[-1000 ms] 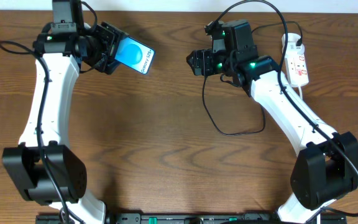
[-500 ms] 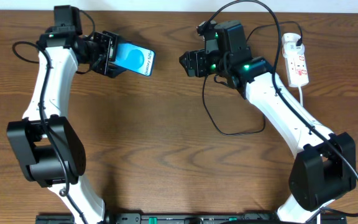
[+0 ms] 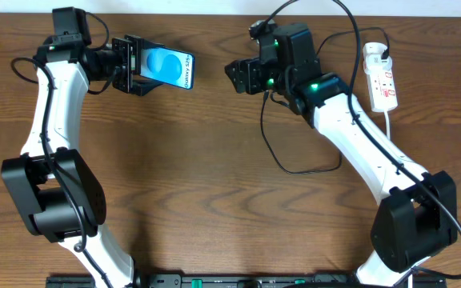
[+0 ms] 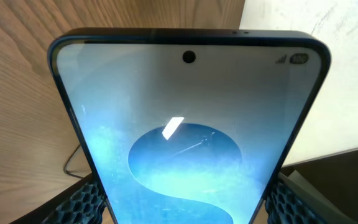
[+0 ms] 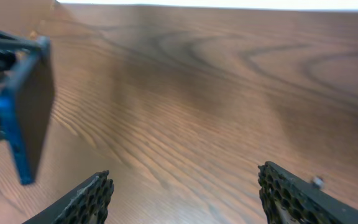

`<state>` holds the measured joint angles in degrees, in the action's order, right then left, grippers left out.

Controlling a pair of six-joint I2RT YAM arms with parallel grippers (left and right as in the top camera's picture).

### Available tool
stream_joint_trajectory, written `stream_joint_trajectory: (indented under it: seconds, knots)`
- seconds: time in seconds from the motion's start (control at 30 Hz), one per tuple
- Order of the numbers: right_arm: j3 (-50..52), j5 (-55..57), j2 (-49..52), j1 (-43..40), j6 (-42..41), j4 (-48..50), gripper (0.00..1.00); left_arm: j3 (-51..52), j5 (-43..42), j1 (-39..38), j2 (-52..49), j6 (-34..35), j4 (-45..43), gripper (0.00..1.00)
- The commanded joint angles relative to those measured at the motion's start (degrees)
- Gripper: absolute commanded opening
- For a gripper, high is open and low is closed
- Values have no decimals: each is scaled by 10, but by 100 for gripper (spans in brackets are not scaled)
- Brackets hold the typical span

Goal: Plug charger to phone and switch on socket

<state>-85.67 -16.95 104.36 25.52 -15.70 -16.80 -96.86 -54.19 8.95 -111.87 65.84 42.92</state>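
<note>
As the left claw (image 3: 137, 66), gripping the phone (image 3: 170, 70), has swung it level, the right claw (image 3: 233, 74), spread wide, closes in on it, empty.

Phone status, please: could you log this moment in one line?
left gripper: holding phone | right gripper: open, facing phone | charger: not in phone | socket: untouched

- Overhead: bright, even light; soft shadows on the table (image 3: 214, 200).
- Left wrist: white glare streak on the phone (image 4: 188, 155) screen.
- Right wrist: blurred throughout, phone edge soft.
</note>
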Motion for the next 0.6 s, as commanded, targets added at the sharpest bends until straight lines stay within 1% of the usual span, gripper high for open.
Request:
stream_joint_trajectory:
  seconds: [0.0, 0.23, 0.33, 0.57]
  knots:
    - [-21, -1, -2, 15, -20, 10, 75, -13, -32, 2, 0, 5, -7, 7]
    - [-47, -29, -2, 24, -36, 12, 75, -13, -33, 1, -19, 7, -15, 7]
    - [-50, -36, -2, 25, -40, 12, 75, -13, -34, 1, -29, 7, -24, 7]
    - [-51, -47, -2, 27, -51, 7, 73, -13, -44, 1, -40, 10, -50, 7]
